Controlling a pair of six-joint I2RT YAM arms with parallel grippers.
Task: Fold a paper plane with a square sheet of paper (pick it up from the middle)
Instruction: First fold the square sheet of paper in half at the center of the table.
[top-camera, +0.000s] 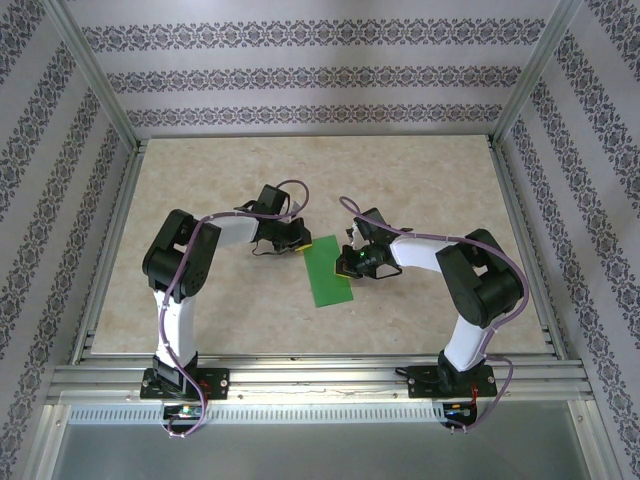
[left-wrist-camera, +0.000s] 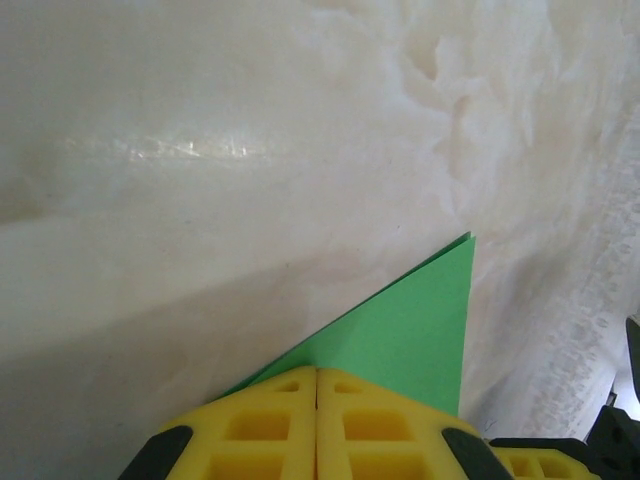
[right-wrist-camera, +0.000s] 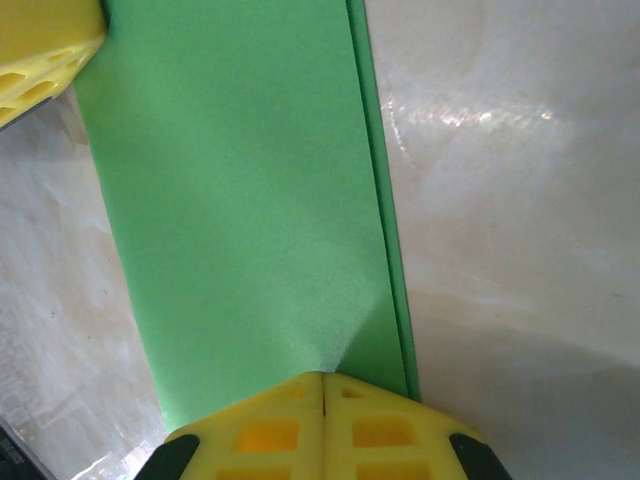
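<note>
patterned wallpaper on three sides, pale marbled table (top-camera: 200, 190) below. left arm (top-camera: 185, 260) and right arm (top-camera: 470, 275) elbowed outward, wrists turned in toward the centre. folded green sheet of paper (top-camera: 327, 275) flat between them. left gripper (top-camera: 303, 243) with fingers together at its far corner, right gripper (top-camera: 350, 262) likewise at its right edge. pinched or merely pressed, cannot tell.

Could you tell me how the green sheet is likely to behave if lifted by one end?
The green sheet looks thin, so probably floppy and very light. Its doubled edge suggests a fold, likely adding slight stiffness lengthwise. On the glossy table it may slide.
</note>
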